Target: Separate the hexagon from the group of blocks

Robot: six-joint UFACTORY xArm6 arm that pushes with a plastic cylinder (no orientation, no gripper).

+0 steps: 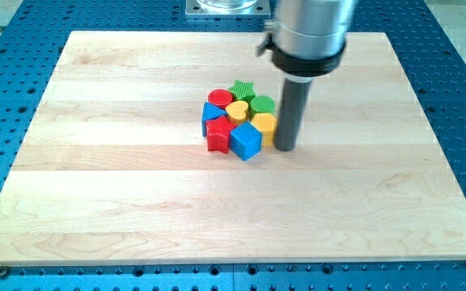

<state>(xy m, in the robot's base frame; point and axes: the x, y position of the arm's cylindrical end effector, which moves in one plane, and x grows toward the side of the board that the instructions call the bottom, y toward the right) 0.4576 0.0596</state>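
Observation:
Several blocks sit tightly grouped at the board's middle. A yellow hexagon (264,124) is on the group's right side. Around it are a green cylinder (261,104), a yellow heart (237,110), a blue cube (247,141), a red star (218,138), a blue block (213,115), a red cylinder (219,98) and a green star (242,88). My tip (285,148) rests on the board right beside the hexagon's right side, seemingly touching it, with the rod hiding its right edge.
The wooden board (136,178) lies on a blue perforated table (459,97). The arm's grey cylindrical body (307,32) hangs over the board's top edge, right of the group.

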